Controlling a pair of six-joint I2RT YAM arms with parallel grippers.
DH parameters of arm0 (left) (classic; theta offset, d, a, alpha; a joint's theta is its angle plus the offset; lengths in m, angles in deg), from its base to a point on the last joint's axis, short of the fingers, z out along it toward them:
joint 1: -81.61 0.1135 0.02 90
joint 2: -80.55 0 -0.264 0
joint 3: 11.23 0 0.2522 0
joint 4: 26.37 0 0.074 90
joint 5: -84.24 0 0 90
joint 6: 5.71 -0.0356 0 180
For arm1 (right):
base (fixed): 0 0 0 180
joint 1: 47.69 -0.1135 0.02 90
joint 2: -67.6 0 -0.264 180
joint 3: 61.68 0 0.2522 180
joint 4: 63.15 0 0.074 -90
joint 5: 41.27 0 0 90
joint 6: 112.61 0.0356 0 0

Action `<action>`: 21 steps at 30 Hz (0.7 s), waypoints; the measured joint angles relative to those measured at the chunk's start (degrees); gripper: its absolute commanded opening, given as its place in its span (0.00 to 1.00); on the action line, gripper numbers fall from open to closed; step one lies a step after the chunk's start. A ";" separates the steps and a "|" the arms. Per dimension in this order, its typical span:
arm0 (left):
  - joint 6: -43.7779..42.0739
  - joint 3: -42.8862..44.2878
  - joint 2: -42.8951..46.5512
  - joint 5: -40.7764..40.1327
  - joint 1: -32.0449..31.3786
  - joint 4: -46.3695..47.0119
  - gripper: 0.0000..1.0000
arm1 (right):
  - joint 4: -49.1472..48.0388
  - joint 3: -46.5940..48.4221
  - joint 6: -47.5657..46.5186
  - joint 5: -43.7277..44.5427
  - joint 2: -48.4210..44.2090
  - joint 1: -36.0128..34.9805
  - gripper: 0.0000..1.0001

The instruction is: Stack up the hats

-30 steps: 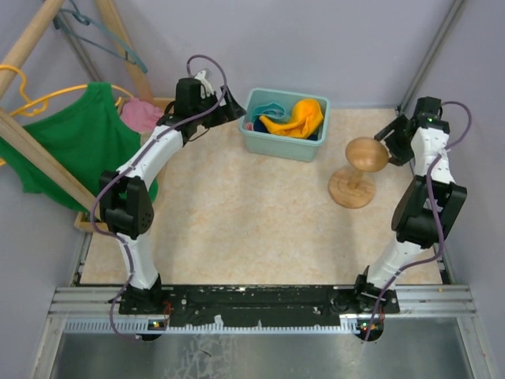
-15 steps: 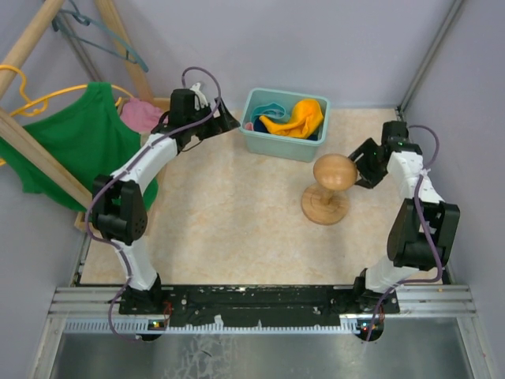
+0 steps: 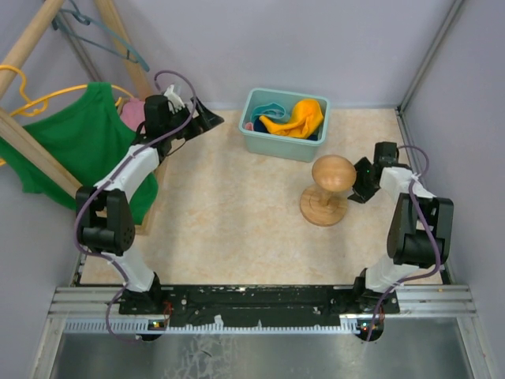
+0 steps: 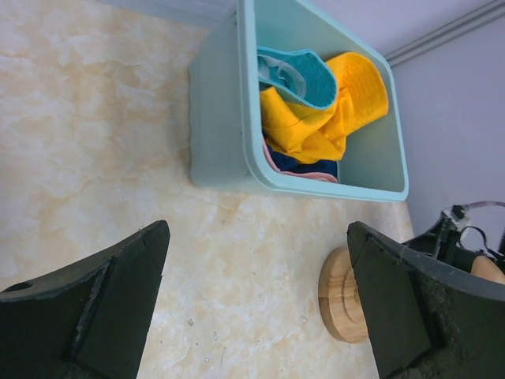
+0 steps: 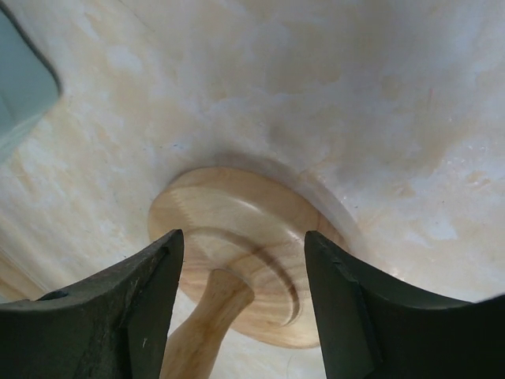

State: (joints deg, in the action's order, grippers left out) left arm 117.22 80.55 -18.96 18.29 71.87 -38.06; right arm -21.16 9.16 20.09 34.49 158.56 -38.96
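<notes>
The hats lie bunched in a pale teal bin [image 3: 260,140], [image 4: 221,118]. The orange-yellow hat [image 3: 298,118], [image 4: 339,110] is on top, with the teal hat [image 3: 267,109], [image 4: 304,73] beside it. Only edges of the navy hat [image 4: 309,166] and the pink hat [image 4: 271,158] show beneath. My left gripper [image 3: 207,122], [image 4: 256,292] is open and empty, left of the bin above the tabletop. My right gripper [image 3: 359,180], [image 5: 241,284] is open and low, with its jaws either side of the stem of a wooden hat stand [image 3: 325,189], [image 5: 237,229], not touching it.
The stand's base also shows in the left wrist view [image 4: 341,298]. A green tank top [image 3: 75,146] hangs on a wooden rack [image 3: 31,142] at the left, and a pink cloth lies on the rack's base. Grey walls close in the table at the back and right.
The wooden stand moved left from the right edge toward the middle and still stands upright. My right gripper has closed a little. My left gripper drew back left, away from the bin.
</notes>
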 measured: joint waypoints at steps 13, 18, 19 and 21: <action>-8.37 21.81 -6.51 -2.75 -7.98 -9.90 1.00 | -5.11 -2.01 -2.49 2.10 4.94 -1.84 0.63; -9.57 28.55 -12.17 -4.11 -11.47 -13.92 1.00 | -7.30 -2.36 -1.92 3.04 4.92 -6.21 0.63; -9.77 30.29 -13.77 -4.35 -12.09 -14.93 1.00 | -7.69 -2.45 -1.57 2.93 4.92 -7.19 0.63; -10.40 34.01 -17.00 -4.48 -13.22 -16.57 1.00 | -8.68 -2.99 -0.87 2.43 4.81 -8.63 0.64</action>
State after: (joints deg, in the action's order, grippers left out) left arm 106.82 114.56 -35.96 13.81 58.65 -54.63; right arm -29.83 6.17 19.21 36.92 163.36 -47.60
